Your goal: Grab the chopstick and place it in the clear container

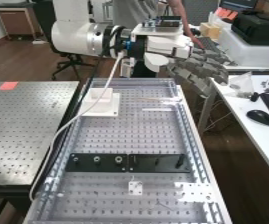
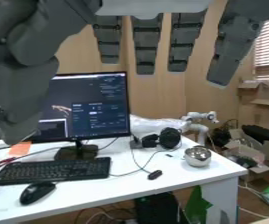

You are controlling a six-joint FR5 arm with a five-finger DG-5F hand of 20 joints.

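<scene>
Chopstick: a thin tan stick [image 1: 152, 99], apparently this item, lies flat near the far end of the perforated worktop [image 1: 105, 199]. A short whitish strip [image 1: 156, 109] lies on its near side, apart from it. To the left of both in the high view, a white block [image 1: 101, 96] stands on a white base plate [image 1: 109, 109].

Hand: the hand [image 1: 196, 71] is above and beyond the far right corner of the worktop, clear of the stick. Its fingers are straight and spread, with gaps between them in the wrist view; nothing is pinched.

Worktop fittings: two black plates [image 1: 98, 162] [image 1: 159, 163] sit end to end across the middle, with knobs or posts on top. Nearer are a small white bracket [image 1: 136, 188] and, to its right, a white perforated plate [image 1: 196, 192].

Surroundings: the wrist view presents a white desk [image 2: 138, 186] carrying a monitor [image 2: 85, 105], a keyboard [image 2: 51, 170], a mouse [image 2: 37, 192], headphones [image 2: 169, 138] and a shiny bowl [image 2: 198, 156].
</scene>
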